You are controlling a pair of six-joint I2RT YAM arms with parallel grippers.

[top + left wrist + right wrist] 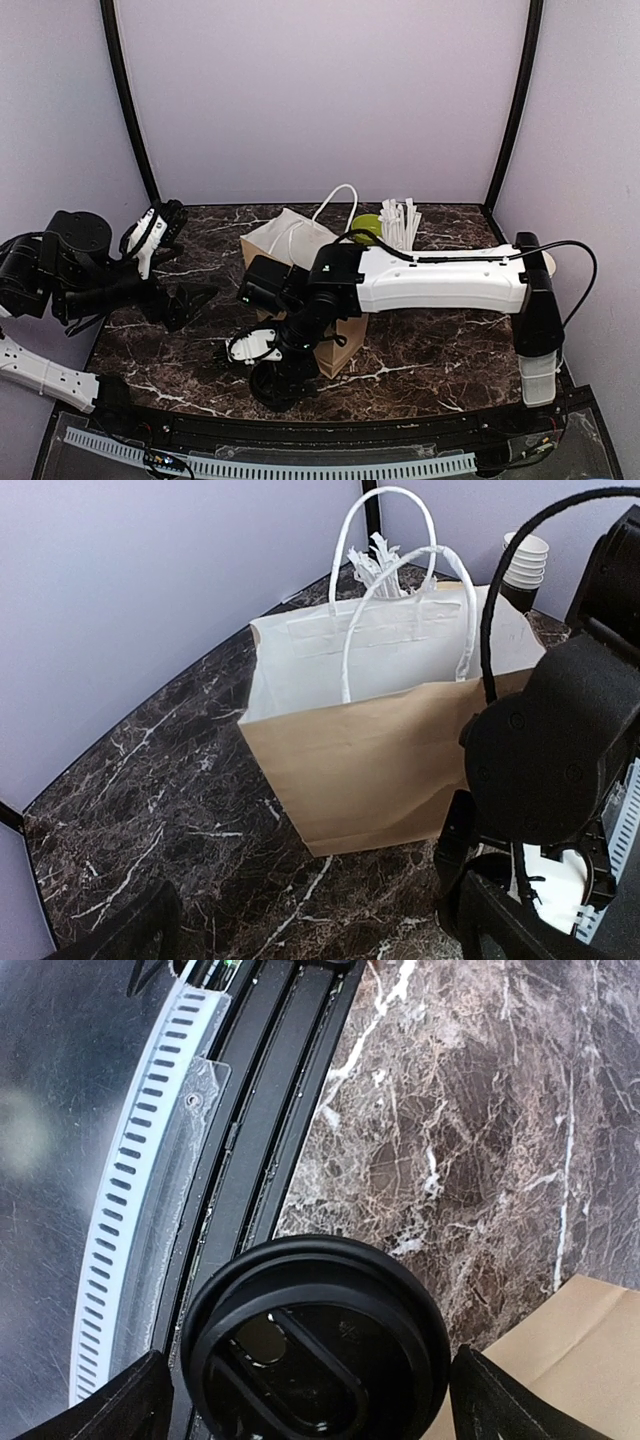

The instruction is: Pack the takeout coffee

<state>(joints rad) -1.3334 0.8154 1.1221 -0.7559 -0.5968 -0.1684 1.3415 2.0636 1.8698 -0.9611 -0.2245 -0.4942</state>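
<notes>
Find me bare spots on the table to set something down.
Free: front right, between bag and right arm's base; front left, between left arm and cup. Crowded: middle front around cup and right claw, and behind bag by straws.

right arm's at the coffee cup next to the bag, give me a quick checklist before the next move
1. Lid on the takeout coffee: ok, the black lid is seated.
2. Right gripper lined up on the cup: ok, a finger on each side of the lid.
3. Grip closed on the cup: cannot tell.
4. Paper bag upright with mouth open: ok.
5. Bag mouth unobstructed: not ok, the white handles arch over it.
6. Left gripper out of the way: ok, open and apart from the bag.
</notes>
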